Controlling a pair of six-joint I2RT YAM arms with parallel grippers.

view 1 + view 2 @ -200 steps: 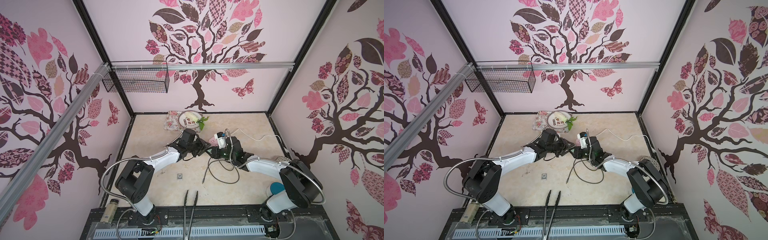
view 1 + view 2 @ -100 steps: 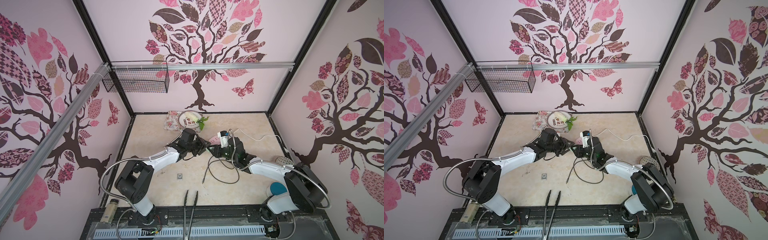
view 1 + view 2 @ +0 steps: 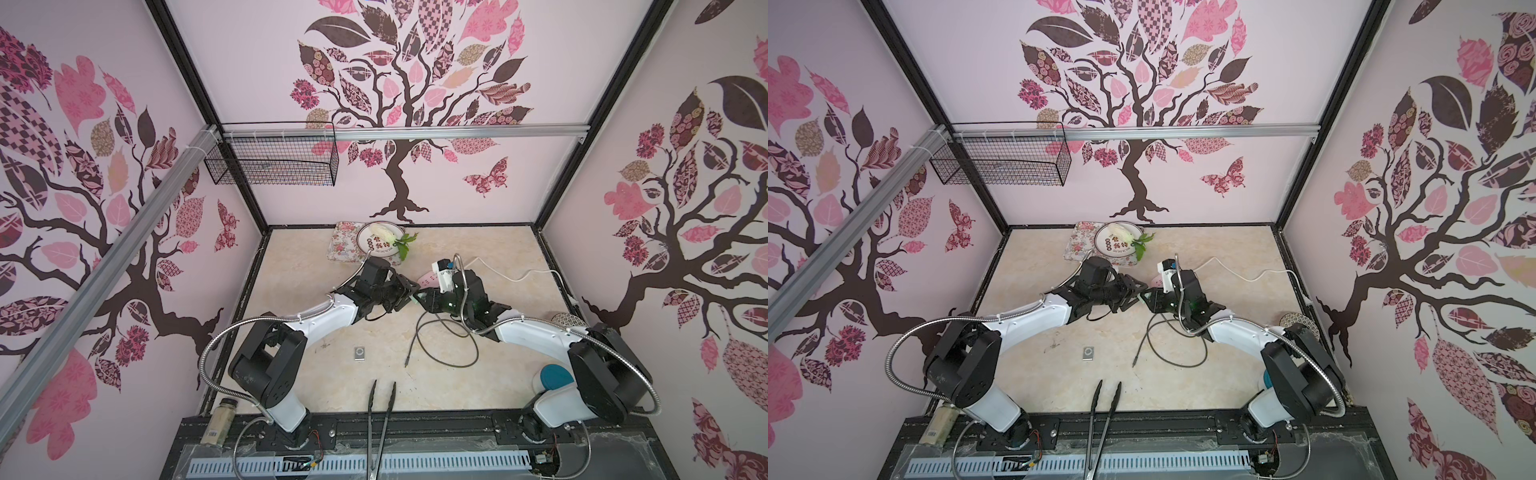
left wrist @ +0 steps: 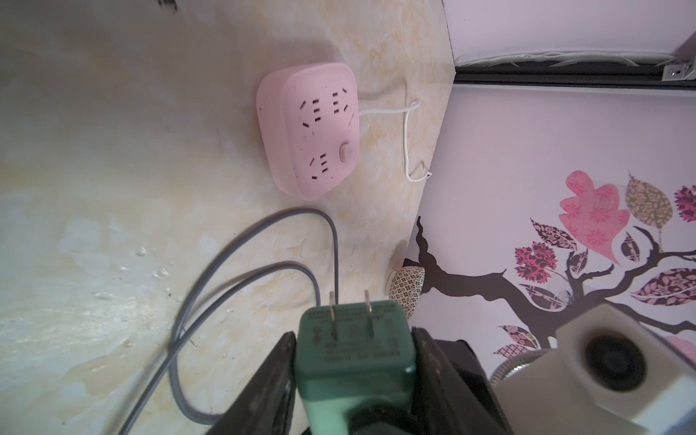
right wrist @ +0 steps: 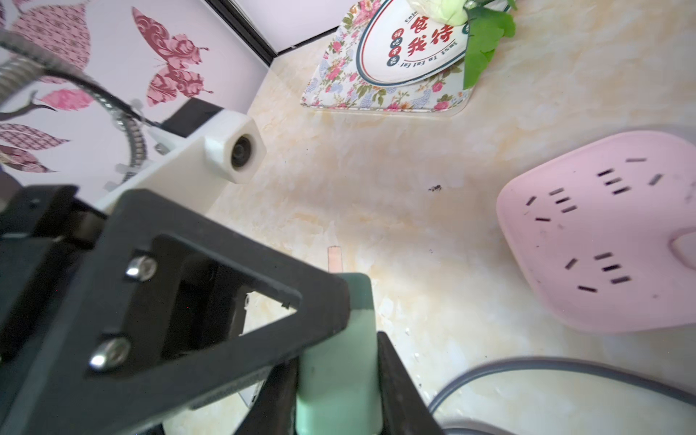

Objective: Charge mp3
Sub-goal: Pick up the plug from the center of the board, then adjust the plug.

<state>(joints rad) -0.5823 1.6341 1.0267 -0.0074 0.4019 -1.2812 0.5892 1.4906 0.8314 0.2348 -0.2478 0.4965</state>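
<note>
You look into a robot test booth dressed like a home, not a real room. Tree stickers [image 3: 399,191] cover the walls [image 3: 540,166], a black frame [image 3: 599,112] runs along the corners, a metal rail [image 3: 457,133] crosses above, and the left arm [image 3: 324,318] and right arm [image 3: 536,334] stand on a track [image 3: 436,428] before the marble-look table [image 3: 291,291].

mp3 [image 3: 359,353] too small for detail, power strip [image 3: 428,277] mostly behind right arm.
</note>
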